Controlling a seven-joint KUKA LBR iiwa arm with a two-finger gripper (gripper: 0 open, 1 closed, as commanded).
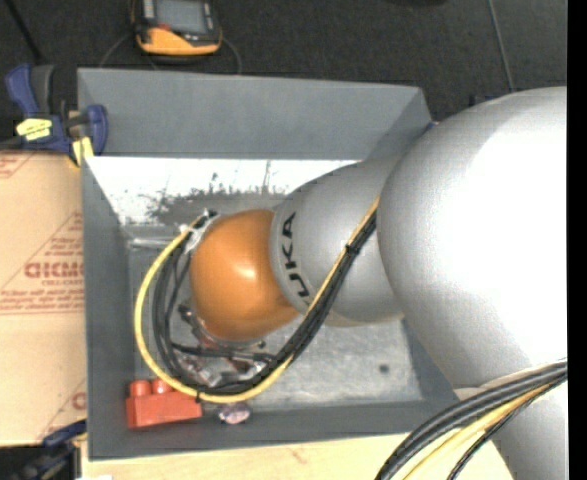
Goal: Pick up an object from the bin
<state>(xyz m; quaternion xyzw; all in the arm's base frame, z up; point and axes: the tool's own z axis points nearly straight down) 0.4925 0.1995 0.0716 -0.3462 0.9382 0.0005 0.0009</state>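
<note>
The pincer (216,356) hangs low over the bin (103,268) floor beneath the arm's orange wrist cover (235,273), and whether it is open or closed cannot be told. The nearest things are a red block (159,405) in the view's lower-left corner and a small pale piece (235,416) just beside it. With the block hard against the wall, a closing pincer could strike the metal or merely nudge the block.

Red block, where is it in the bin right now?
In the camera view the red block lies in the bin's lower left corner, by the front wall, just left of a small pinkish thing and below the arm's cables.
</note>
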